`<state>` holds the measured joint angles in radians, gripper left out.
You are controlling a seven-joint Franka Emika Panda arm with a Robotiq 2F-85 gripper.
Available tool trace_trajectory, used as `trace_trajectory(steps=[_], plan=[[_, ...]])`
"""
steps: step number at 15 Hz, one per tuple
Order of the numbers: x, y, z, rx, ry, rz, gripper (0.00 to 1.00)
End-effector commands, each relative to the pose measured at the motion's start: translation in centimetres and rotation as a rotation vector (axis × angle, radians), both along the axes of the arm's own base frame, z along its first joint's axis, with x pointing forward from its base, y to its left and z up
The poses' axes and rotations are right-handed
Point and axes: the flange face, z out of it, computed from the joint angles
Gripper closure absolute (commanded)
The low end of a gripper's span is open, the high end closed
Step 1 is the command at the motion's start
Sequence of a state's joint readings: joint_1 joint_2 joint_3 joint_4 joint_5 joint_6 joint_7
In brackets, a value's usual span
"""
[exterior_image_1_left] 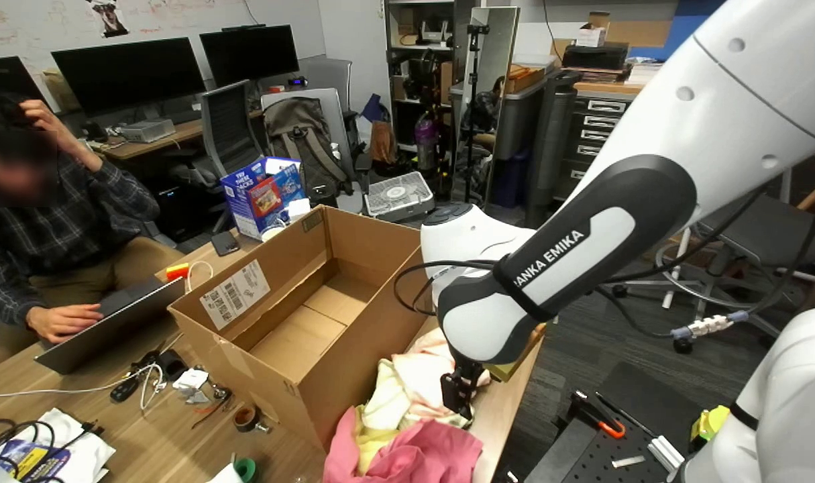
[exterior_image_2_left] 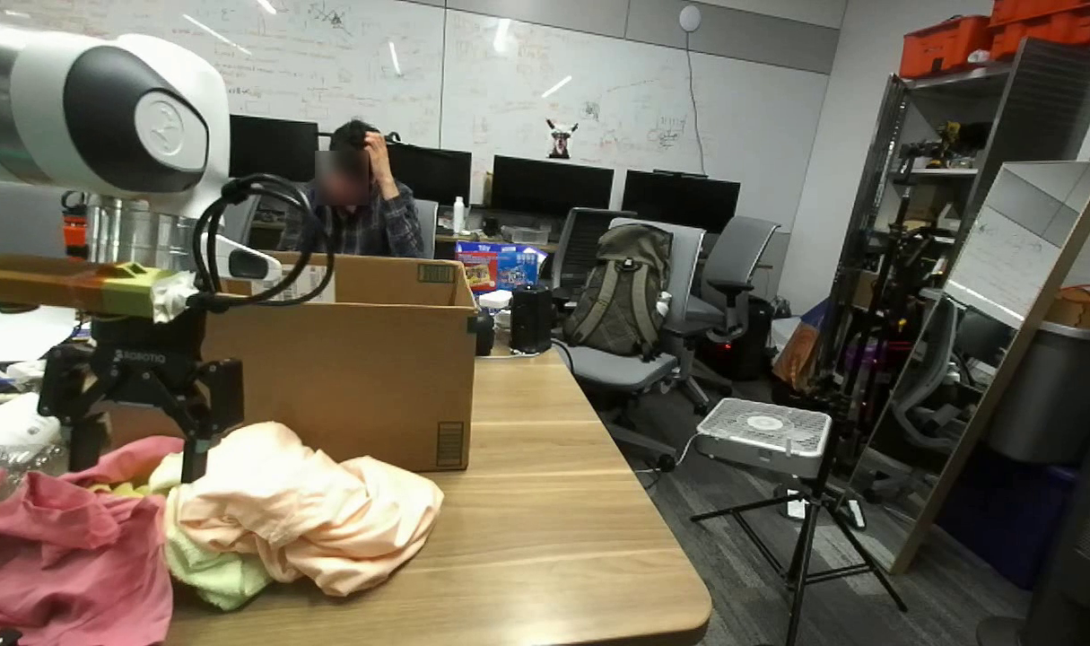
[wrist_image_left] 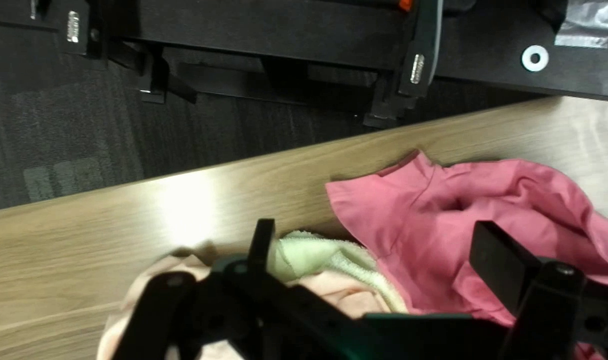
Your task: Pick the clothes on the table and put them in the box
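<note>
On the tan wooden table (exterior_image_2_left: 562, 538) the clothes lie heaped along one long side of the cardboard box (exterior_image_2_left: 374, 386). A hot pink garment (wrist_image_left: 424, 215) spreads at one end. Beside it a pale peach garment (exterior_image_2_left: 311, 511) is bunched over a yellow-green one (exterior_image_2_left: 213, 565). The box stands open at the top in an exterior view, with bare cardboard on its visible floor (exterior_image_1_left: 306, 335). My gripper (exterior_image_2_left: 139, 459) points down over the heap, open, its fingers wide apart. In the wrist view cloth shows below the gap of the gripper (wrist_image_left: 376, 245); whether the fingertips touch it, I cannot tell.
A laptop (exterior_image_1_left: 112, 322) and a seated person (exterior_image_1_left: 45, 221) are beyond the box. Cables, a tape roll (exterior_image_1_left: 246, 417) and small items lie near it. The table edge (wrist_image_left: 183, 175) runs close to the clothes, with a black stand (wrist_image_left: 283, 30) past it.
</note>
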<state>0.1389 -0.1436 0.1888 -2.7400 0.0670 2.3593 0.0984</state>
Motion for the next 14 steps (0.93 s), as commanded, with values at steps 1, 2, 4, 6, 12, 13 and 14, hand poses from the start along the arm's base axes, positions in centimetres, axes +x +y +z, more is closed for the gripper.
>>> trace_trajectory(steps=[1,2,4,6,12,13,14], plan=[[1.9,0.1,0.5,0.124,-0.03,-0.011,0.0],[2.3,-0.1,0.6,0.153,-0.056,-0.01,0.0],[2.9,-0.6,0.7,0.19,-0.108,0.003,0.0],[3.2,-1.2,0.5,0.203,-0.154,0.034,0.0],[3.0,-2.4,-2.3,0.177,-0.183,0.156,0.0],[2.9,-2.5,-2.9,0.177,-0.181,0.17,0.0],[2.8,-2.4,-3.6,0.174,-0.181,0.186,0.0]])
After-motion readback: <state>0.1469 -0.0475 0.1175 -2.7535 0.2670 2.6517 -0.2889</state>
